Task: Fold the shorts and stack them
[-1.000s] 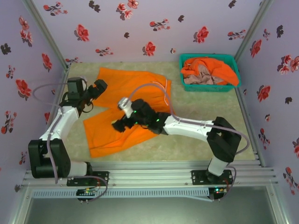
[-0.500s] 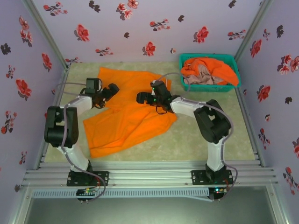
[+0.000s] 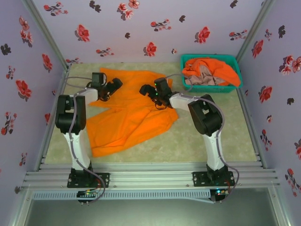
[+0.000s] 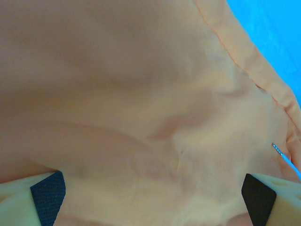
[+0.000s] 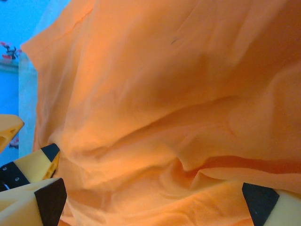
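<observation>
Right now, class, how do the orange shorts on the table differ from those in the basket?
The table shorts lie spread out; the basket shorts are bunched. The table shorts lie alone; the basket shorts share the teal basket with pink-beige cloth. Both are bright orange.

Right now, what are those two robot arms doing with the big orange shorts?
Two robot arms are working on the orange shorts spread out on the table. The left gripper and right gripper both hover over the far end of the cloth with jaws open, gripping nothing. The shorts are not folded yet. Another orange pair and a pink-beige one lie bunched in the teal basket.
</observation>
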Controlling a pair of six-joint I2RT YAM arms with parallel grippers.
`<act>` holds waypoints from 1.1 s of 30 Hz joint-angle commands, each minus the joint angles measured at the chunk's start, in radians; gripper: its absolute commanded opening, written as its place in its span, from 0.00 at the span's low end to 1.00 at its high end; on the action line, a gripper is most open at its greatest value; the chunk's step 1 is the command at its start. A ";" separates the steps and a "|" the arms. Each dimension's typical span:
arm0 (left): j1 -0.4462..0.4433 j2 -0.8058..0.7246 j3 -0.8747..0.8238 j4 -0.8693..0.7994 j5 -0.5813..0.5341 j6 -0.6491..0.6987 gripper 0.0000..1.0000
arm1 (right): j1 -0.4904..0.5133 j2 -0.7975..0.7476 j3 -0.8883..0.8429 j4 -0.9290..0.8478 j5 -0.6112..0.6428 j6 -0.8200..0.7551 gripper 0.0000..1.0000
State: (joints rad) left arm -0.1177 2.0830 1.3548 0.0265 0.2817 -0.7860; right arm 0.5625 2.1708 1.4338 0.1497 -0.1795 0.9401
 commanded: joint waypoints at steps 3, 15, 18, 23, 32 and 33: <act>0.009 0.111 0.128 -0.053 -0.024 0.041 0.99 | -0.010 0.087 0.057 -0.087 0.096 0.089 0.99; 0.010 0.249 0.443 -0.180 -0.027 0.080 0.99 | -0.009 0.057 0.125 -0.120 0.136 0.119 0.99; 0.010 0.131 0.402 -0.154 -0.031 0.093 0.99 | -0.003 -0.031 0.084 -0.108 0.142 0.072 0.99; 0.011 -0.203 0.191 -0.182 -0.098 0.121 0.99 | 0.000 -0.236 -0.028 -0.135 0.157 0.001 0.99; 0.016 -0.864 -0.379 -0.396 -0.272 0.004 0.99 | 0.016 -0.614 -0.338 -0.250 0.225 -0.039 0.99; 0.015 -0.921 -0.429 -0.440 -0.286 -0.021 0.99 | 0.017 -0.645 -0.383 -0.261 0.238 -0.032 0.99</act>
State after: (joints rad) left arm -0.1101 1.1992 1.0527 -0.2188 0.0841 -0.7467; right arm 0.5705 1.5608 1.1522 -0.0216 -0.0029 0.9291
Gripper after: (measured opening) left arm 0.994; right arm 0.991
